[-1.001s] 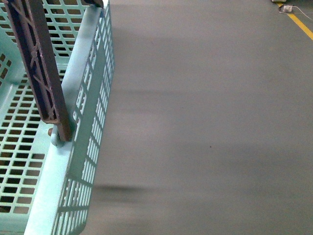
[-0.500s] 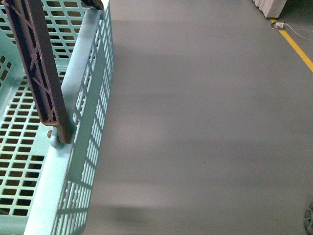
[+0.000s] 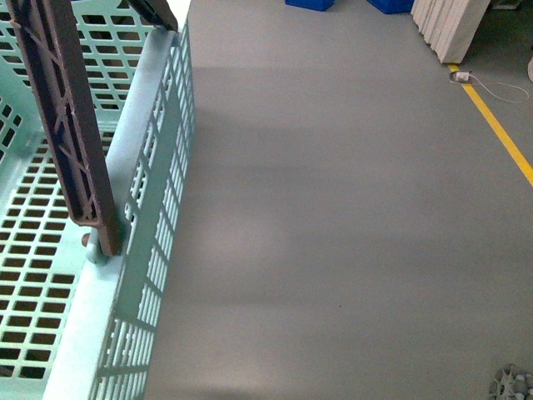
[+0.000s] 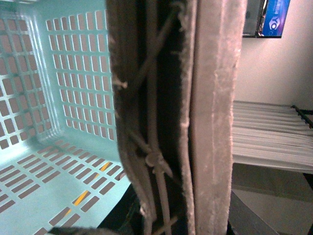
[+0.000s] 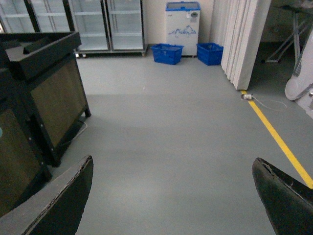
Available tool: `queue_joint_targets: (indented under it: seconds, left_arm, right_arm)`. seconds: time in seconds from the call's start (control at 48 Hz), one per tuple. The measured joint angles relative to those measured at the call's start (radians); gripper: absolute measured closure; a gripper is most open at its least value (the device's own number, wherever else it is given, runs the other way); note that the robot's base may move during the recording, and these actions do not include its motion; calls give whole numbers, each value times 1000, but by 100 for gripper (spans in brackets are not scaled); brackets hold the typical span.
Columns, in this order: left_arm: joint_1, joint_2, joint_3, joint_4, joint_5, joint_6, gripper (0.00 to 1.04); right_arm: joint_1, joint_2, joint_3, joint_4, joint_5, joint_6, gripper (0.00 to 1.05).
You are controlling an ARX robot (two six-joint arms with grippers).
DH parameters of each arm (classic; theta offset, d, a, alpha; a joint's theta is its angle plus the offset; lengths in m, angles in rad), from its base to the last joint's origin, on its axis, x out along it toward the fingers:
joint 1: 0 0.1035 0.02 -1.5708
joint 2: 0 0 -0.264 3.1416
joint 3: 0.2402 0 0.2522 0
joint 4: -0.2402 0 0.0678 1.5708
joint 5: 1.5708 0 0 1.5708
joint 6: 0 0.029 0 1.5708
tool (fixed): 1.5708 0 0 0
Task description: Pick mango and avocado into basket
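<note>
Turquoise plastic fills the left of the front view: the basket (image 3: 158,208) is held up off the grey floor (image 3: 333,233), cut off by the left and lower edges, so only one slotted wall, its rim and part of the floor grid show; a brown handle (image 3: 67,125) rises from the rim and runs out of frame at the top; far off lie a yellow line (image 3: 500,133), a plug (image 3: 460,77) with its cable, white panels (image 3: 450,25) and the edges of blue bins (image 3: 310,3); a pale object (image 3: 510,385) in the lower right corner is too cropped to name; neither arm shows. From the left wrist, the handle stands very close and blurred, bound by thin ties (image 4: 154,159), and blocks the middle of the basket's interior; the left gripper's fingers show at the lower edge on both sides of the handle, gripping it. From the right wrist, the right gripper (image 5: 172,159) hangs over bare floor, its two dark fingers (image 5: 58,200) wide apart with nothing between them, each cropped by the lower edge; beyond stand a dark stand (image 5: 44,93), glass-door fridges (image 5: 107,24) and a white freezer (image 5: 182,22).
</note>
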Motion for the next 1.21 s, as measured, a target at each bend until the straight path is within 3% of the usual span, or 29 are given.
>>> queue_joint_targets:
  seconds: [1.209]
  left_arm:
    - [-6, 1, 0, 0, -2, -10, 88]
  right_arm:
    - [0, 0, 0, 0, 3, 0, 9]
